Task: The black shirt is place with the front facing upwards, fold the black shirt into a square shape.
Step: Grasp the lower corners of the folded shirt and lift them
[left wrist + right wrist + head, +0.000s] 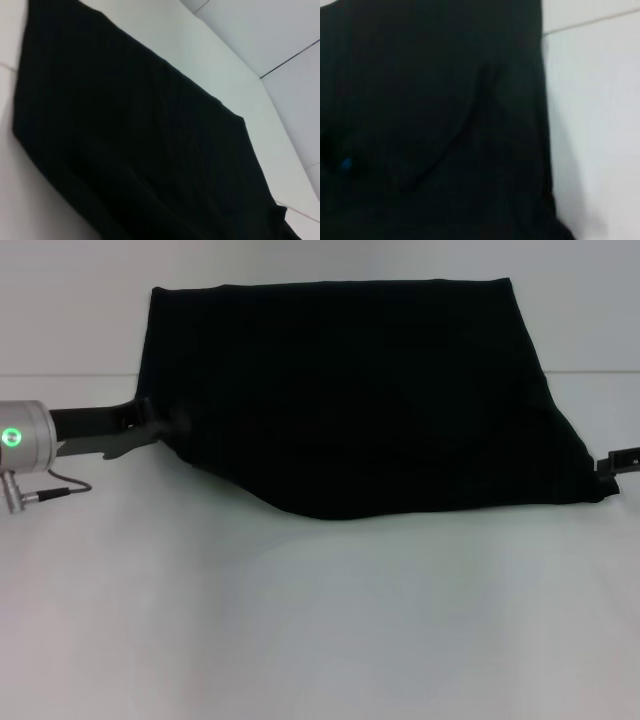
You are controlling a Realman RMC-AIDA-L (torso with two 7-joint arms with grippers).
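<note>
The left gripper (150,430) pinches the black shirt's (350,390) left edge, while the right gripper (612,462) sits at its right corner, its hold unclear. The shirt lies on the white table (320,620), seemingly mid-fold; next, both edges need carrying evenly across.

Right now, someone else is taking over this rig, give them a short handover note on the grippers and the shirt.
Left gripper: at the left edge of the black shirt, fingers against the cloth; grip unclear.
Right gripper: at the shirt's right near corner, mostly out of view.
Shirt: on the white table, lying as a wide dark panel, no lettering showing, near edge sagging unevenly; a blue label shows in the right wrist view.
Done: seems partly folded.
Left: fold it down to a square.
</note>
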